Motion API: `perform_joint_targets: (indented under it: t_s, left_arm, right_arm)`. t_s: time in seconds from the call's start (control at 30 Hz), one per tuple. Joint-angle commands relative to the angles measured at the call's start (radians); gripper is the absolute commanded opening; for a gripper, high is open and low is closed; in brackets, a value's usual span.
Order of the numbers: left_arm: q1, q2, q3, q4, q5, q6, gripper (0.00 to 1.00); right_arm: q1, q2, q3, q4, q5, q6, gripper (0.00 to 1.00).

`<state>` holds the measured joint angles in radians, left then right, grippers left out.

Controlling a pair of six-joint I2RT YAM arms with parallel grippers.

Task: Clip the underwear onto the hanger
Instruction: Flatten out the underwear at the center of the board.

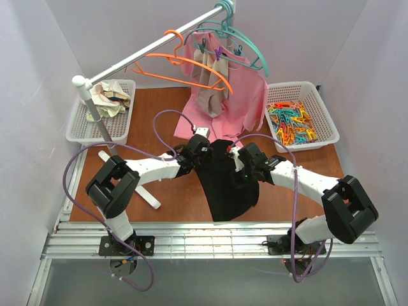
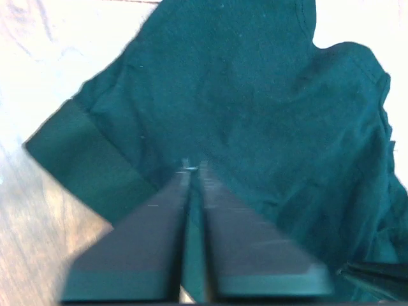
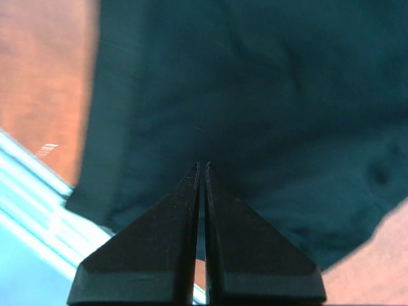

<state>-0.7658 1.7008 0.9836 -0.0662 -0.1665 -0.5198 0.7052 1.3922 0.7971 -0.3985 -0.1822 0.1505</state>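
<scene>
The underwear (image 1: 226,185) hangs in the middle of the counter (image 1: 159,108), between the two arms, narrow at its far end and widening toward the near edge, where its hem reaches almost to the metal rails (image 1: 210,242). The left claw (image 1: 204,152) is clenched on the garment's far left corner. The right claw (image 1: 234,159) is clenched on the far right corner.

In the left wrist view the fingers (image 2: 159,236) are pressed together with their tips on the dark cloth (image 2: 255,95), which spreads out wrinkled beyond them. In the right wrist view the claw (image 3: 202,166) is likewise closed, tips against the cloth (image 3: 255,95), with the counter and rails showing to the left.

The hanger (image 1: 172,58) hangs by its hook from the white rod (image 1: 140,57) at the far left, well apart from the underwear. Teal hangers (image 1: 245,48) further right on the rod carry a pink shirt (image 1: 248,102) and a beige-striped cloth (image 1: 207,86). A white basket (image 1: 322,108) of coloured clips (image 1: 292,121) sits at the far right.
</scene>
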Motion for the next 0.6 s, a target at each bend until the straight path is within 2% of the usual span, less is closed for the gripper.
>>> perform_joint_targets:
  t_s: [0.0,0.27,0.57]
  left_arm:
    - [-0.004,0.035,0.043,-0.001,-0.001,0.001,0.00]
    - [-0.013,0.123,0.055,-0.009,0.031,0.000,0.00]
    - [-0.032,0.247,0.096,-0.001,0.079,0.032,0.00]
  right_arm:
    - [-0.035,-0.002,-0.053,-0.036,0.053,0.000,0.01]
    - [-0.082,0.054,-0.104,-0.028,0.079,0.040,0.01]
    - [-0.092,0.030,-0.147,-0.121,0.082,0.126,0.01]
